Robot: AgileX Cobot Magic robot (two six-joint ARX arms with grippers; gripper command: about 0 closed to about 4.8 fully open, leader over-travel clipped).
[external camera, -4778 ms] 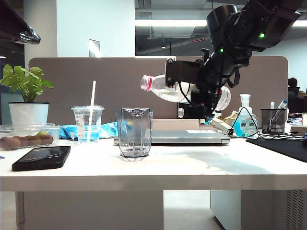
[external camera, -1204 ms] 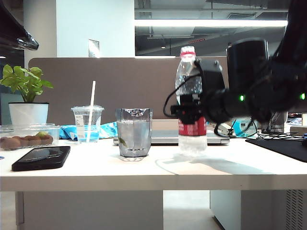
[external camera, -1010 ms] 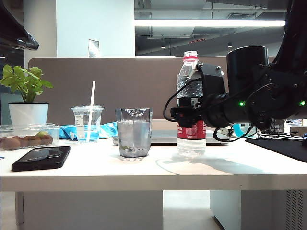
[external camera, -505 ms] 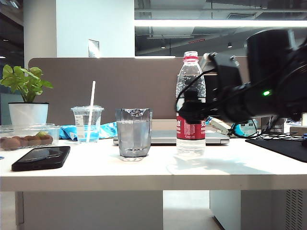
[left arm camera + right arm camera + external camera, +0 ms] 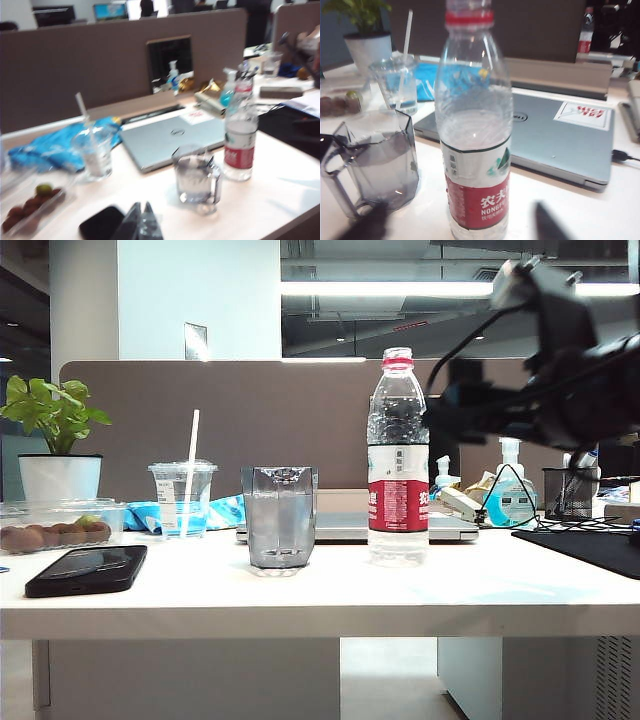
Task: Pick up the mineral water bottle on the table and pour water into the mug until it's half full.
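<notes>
The mineral water bottle (image 5: 398, 455) stands upright on the white table (image 5: 480, 590), cap off-red at its top, partly filled. To its left stands the grey-tinted faceted mug (image 5: 279, 518) with water in it. My right gripper (image 5: 447, 412) hangs blurred to the right of the bottle, clear of it. In the right wrist view its two dark fingers stand wide apart, so the right gripper (image 5: 456, 227) is open, with the bottle (image 5: 475, 125) and mug (image 5: 375, 170) ahead. My left gripper (image 5: 140, 222) is shut and empty, high over the table's near side, looking at the mug (image 5: 197, 177) and bottle (image 5: 240, 145).
A closed silver laptop (image 5: 350, 525) lies behind the mug and bottle. At the left are a lidded plastic cup with a straw (image 5: 183, 498), a black phone (image 5: 85, 570), a fruit box (image 5: 55, 525) and a potted plant (image 5: 58, 440). A pump bottle (image 5: 512, 490), a pen holder (image 5: 570, 490) and a black mat (image 5: 590, 545) sit at the right.
My right gripper has opened, let go of the bottle and drawn back to the right. The bottle now stands free on the table. The mug holds water that it lacked earlier.
</notes>
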